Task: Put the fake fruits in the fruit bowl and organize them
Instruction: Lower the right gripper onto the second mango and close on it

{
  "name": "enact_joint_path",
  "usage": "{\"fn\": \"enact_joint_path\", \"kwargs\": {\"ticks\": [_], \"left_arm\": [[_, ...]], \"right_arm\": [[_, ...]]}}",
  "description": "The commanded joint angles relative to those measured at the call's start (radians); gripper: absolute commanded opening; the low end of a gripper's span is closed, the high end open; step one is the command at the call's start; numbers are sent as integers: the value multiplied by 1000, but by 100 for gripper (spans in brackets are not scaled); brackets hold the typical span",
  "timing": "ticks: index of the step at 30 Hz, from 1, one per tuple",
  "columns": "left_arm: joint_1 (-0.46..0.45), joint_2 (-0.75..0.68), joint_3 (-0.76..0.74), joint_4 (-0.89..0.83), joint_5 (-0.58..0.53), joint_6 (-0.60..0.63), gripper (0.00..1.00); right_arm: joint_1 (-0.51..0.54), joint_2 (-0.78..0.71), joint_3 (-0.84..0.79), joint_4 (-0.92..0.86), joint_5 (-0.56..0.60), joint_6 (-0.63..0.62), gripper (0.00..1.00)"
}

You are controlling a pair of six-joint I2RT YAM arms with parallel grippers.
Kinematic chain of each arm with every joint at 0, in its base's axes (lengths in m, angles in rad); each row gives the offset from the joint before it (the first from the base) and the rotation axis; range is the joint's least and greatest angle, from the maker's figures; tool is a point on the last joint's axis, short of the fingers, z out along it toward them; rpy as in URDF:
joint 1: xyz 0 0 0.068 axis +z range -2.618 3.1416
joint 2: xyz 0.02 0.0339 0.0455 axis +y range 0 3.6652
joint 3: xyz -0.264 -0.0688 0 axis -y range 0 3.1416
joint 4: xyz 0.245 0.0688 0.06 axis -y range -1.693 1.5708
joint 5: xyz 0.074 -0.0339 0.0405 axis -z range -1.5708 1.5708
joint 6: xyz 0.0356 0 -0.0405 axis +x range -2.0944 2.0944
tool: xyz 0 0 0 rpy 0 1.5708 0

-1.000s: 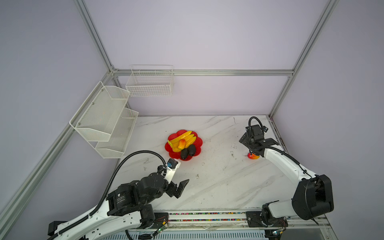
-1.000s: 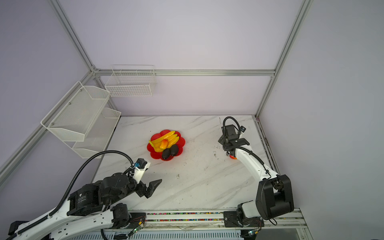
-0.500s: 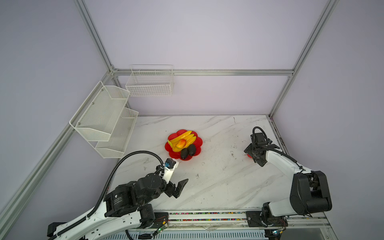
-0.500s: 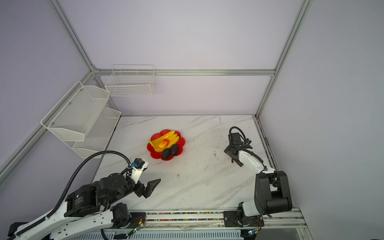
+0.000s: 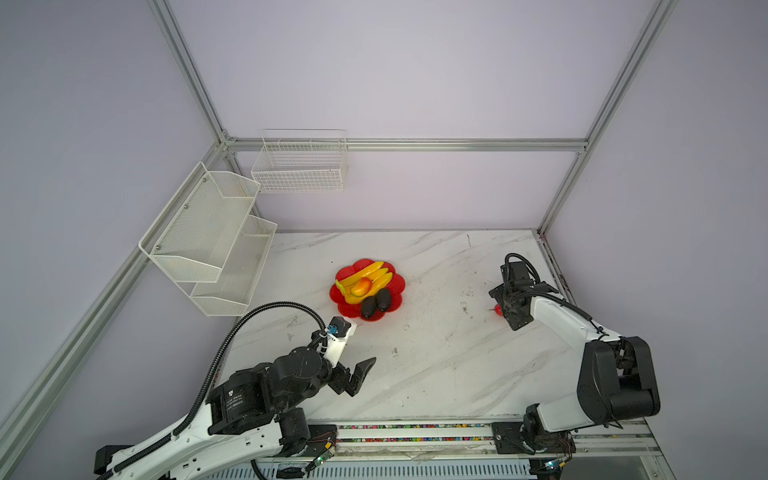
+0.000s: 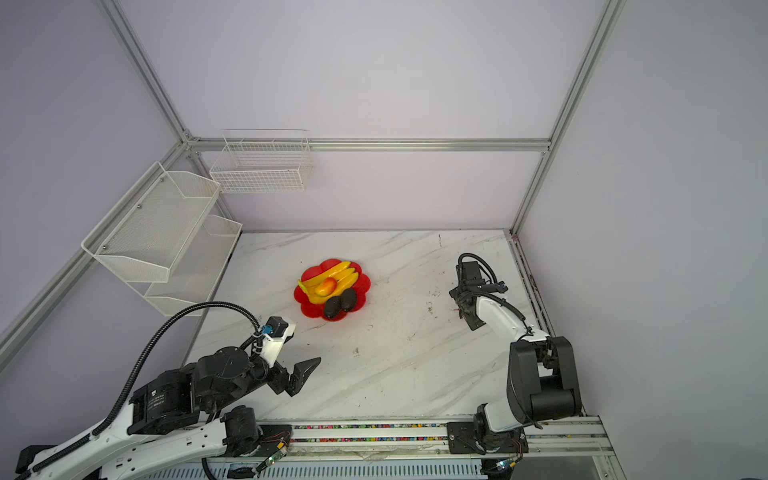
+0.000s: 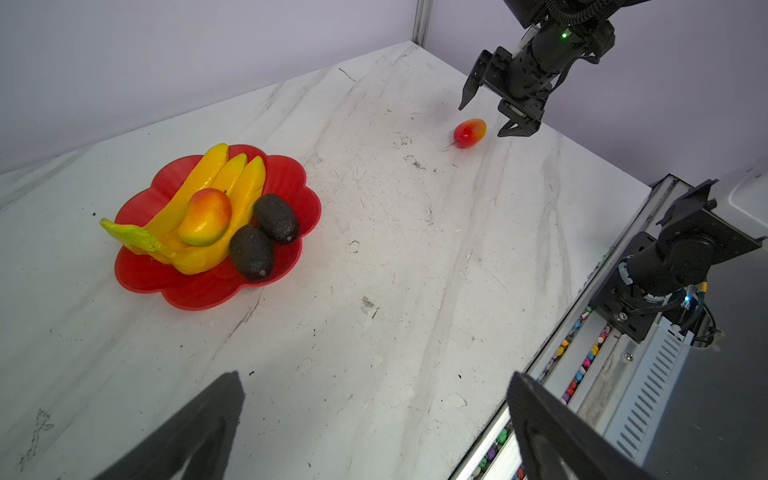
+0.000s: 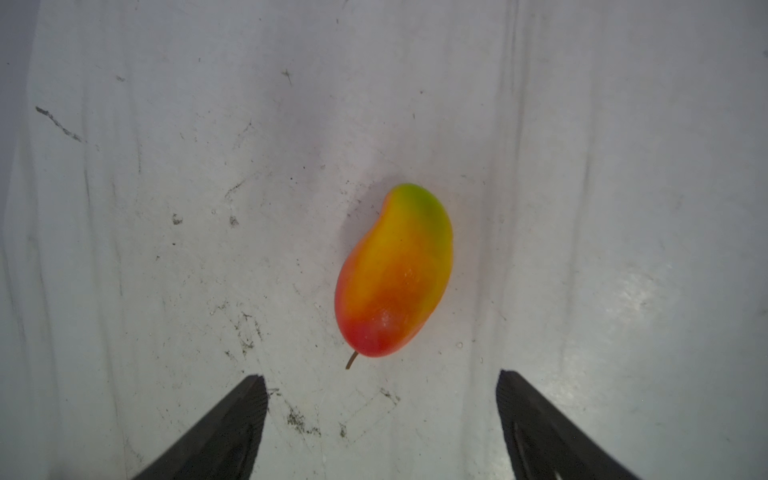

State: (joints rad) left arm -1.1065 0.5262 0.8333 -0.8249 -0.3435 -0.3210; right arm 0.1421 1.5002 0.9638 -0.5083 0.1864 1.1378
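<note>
Bowl mid-counter: bananas, two avocados and one mango inside.

Loose mango lies on the bare counter near the right edge. Top views show only a red sliver beside the arm. The right wrist view shows it whole, untouched.

Right gripper: jaws wide apart, empty, just above the loose mango.

Left gripper: near the front edge, spread fully, empty.

In a top view the loose mango is almost wholly covered by the right gripper; only a red sliver is seen. The centre of the fruit bowl is hidden under the bananas. In the right wrist view the fingers are cut off by the picture's edge.
</note>
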Motion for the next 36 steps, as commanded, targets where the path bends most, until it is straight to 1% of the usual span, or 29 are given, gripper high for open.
{"fn": "enact_joint_path", "kwargs": {"ticks": [1, 8, 12, 16, 18, 22, 29, 31, 35, 36], "left_arm": [[4, -8, -35, 29, -5, 7, 100], [4, -3, -36, 29, -4, 8, 100], [4, 0, -35, 29, -3, 7, 100], [4, 3, -34, 29, -6, 7, 100], [4, 3, -35, 29, -7, 5, 100], [5, 6, -36, 29, -9, 3, 100], [4, 3, -38, 29, -14, 2, 100], [4, 4, -38, 30, -13, 0, 100], [5, 7, -37, 29, -11, 1, 100], [4, 8, -37, 30, -12, 1, 100]], "right_arm": [[-3, 35, 30, -34, 0, 118, 90], [-40, 29, 20, -37, 20, 142, 88], [-71, 66, 30, -26, 6, 105, 85], [-84, 111, 42, -14, -5, 83, 83], [-88, 135, 45, -2, -14, 74, 81], [-93, 183, 51, 38, -44, 58, 72], [-95, 203, 44, 57, -42, 46, 50], [-95, 188, 35, 64, -38, 38, 46], [-95, 136, 19, 79, -9, 4, 43], [-94, 120, 18, 96, -4, -36, 43]]}}
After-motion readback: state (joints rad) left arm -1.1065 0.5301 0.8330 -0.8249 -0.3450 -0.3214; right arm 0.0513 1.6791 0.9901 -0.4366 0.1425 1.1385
